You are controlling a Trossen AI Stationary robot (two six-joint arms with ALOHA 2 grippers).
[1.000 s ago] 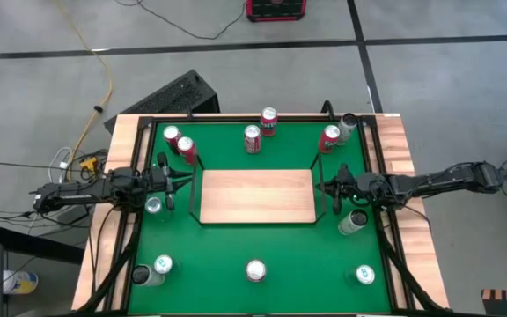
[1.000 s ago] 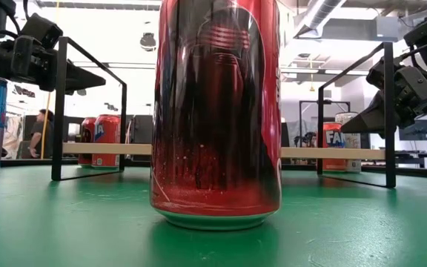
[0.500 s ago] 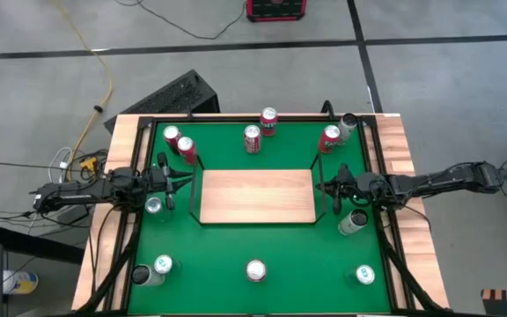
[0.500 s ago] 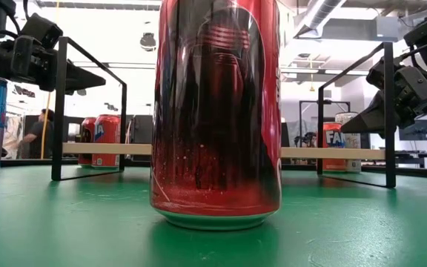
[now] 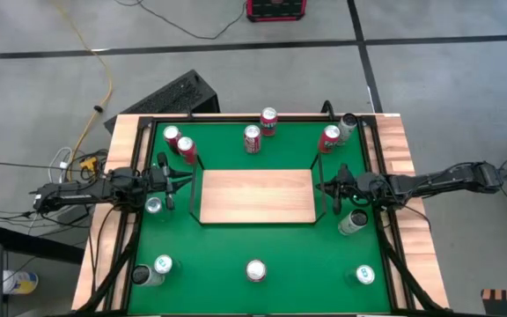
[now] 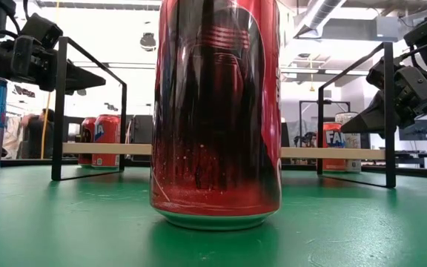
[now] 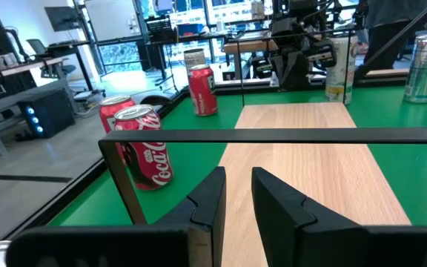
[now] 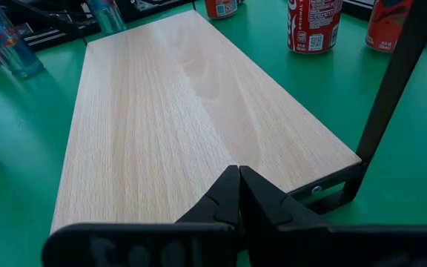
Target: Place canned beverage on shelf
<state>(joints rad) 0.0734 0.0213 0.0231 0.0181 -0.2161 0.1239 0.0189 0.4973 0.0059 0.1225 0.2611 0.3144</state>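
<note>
The shelf (image 5: 255,195) is a light-wood board with black wire rails at its short ends, standing in the middle of the green table; nothing is on it. It also shows in the left wrist view (image 7: 302,148) and the right wrist view (image 8: 184,104). My left gripper (image 5: 187,180) (image 7: 239,184) hovers at the shelf's left rail, its fingers a narrow gap apart, empty. My right gripper (image 5: 320,187) (image 8: 239,178) hovers at the right rail, shut and empty. A red and black can (image 6: 215,111) (image 5: 254,270) stands upright near the table's near edge.
Red cans (image 5: 186,147) (image 5: 252,138) (image 5: 330,137) stand along the far side of the table. Silver cans stand at the left (image 5: 153,206), right (image 5: 353,222) and near corners (image 5: 163,267) (image 5: 364,276). Black frame bars run along the table's sides.
</note>
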